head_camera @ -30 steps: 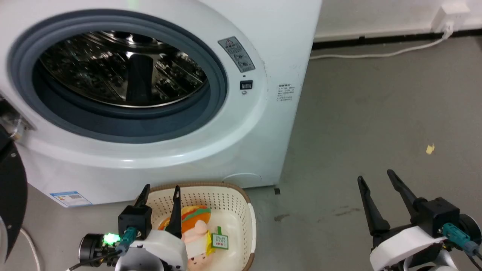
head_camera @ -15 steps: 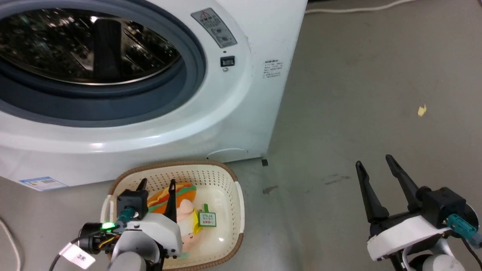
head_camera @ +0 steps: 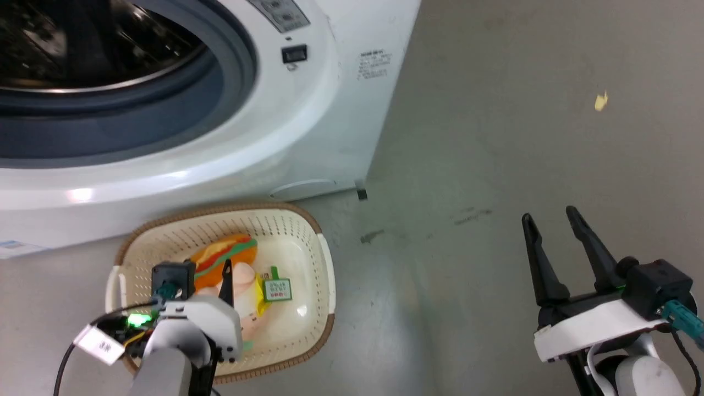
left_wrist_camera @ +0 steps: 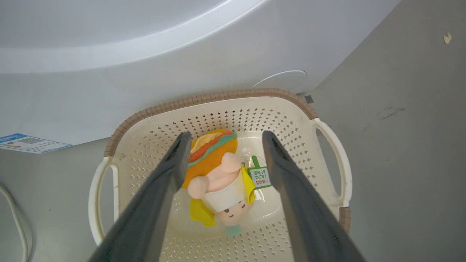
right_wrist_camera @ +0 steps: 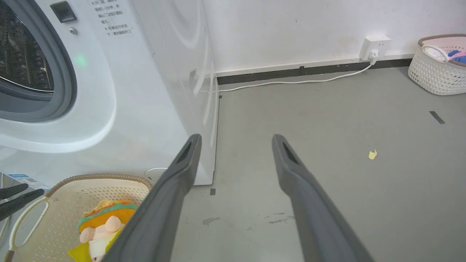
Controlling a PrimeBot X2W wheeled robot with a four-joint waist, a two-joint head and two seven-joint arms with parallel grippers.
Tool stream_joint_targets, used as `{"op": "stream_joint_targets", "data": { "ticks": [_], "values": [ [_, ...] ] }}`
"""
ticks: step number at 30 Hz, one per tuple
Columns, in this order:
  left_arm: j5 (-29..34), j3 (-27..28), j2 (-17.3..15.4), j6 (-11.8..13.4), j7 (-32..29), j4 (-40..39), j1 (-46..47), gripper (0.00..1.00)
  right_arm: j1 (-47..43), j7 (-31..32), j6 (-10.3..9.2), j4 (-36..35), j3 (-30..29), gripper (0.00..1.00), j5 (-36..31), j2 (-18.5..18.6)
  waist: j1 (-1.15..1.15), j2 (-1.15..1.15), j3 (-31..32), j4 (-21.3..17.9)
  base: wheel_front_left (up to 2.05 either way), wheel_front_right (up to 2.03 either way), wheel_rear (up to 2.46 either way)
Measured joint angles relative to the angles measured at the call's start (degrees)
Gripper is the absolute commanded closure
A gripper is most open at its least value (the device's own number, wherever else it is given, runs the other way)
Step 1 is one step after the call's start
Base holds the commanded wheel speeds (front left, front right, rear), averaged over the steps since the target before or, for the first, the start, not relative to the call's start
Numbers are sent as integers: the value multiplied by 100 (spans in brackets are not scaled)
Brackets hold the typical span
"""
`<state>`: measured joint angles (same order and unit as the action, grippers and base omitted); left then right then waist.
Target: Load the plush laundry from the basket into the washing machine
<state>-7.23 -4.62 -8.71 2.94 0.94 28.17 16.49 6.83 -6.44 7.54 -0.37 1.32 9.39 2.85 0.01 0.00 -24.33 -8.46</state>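
Note:
The plush laundry (head_camera: 223, 257) lies in the cream basket (head_camera: 220, 211) on the floor, right in front of the washing machine (head_camera: 308, 110), whose porthole stands open. My left gripper (head_camera: 199, 270) hangs open just above the toy. In the left wrist view its fingers straddle the plush laundry (left_wrist_camera: 218, 174) without touching it, with the green-edged tag (left_wrist_camera: 259, 177) by the right finger. My right gripper (head_camera: 550, 213) is open and empty over bare floor, well to the right of the basket. The right wrist view has the basket (right_wrist_camera: 98, 177) at its lower left.
A white woven basket of clothes (right_wrist_camera: 437, 72) stands far off by the wall. A wall socket (right_wrist_camera: 375, 47) feeds a white cable along the skirting. A yellow scrap (head_camera: 600, 100) lies on the grey floor. Open floor spreads to the right of the washer.
The head camera has tilted down, sliding the washer up the picture. My left gripper has sunk lower into the basket toward the plush. The right gripper has sunk a little too.

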Motion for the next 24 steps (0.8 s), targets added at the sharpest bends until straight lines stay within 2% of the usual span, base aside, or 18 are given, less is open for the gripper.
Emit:
{"op": "stream_joint_targets", "data": {
  "ticks": [10,15,24],
  "values": [
    [-194,-83,-143,67,-455,648,558,0,226,-126,0,-2,80,0,192,-1,0,0,-584,-155,0,0,0],
    [-265,-193,-375,97,-758,1106,942,0,355,-201,0,-13,110,0,331,-1,0,0,-965,-312,0,0,0],
    [-236,-528,-573,145,-1165,1601,1427,0,464,-311,0,-15,111,0,492,-1,0,0,-1431,-477,0,0,0]
  ]
}}
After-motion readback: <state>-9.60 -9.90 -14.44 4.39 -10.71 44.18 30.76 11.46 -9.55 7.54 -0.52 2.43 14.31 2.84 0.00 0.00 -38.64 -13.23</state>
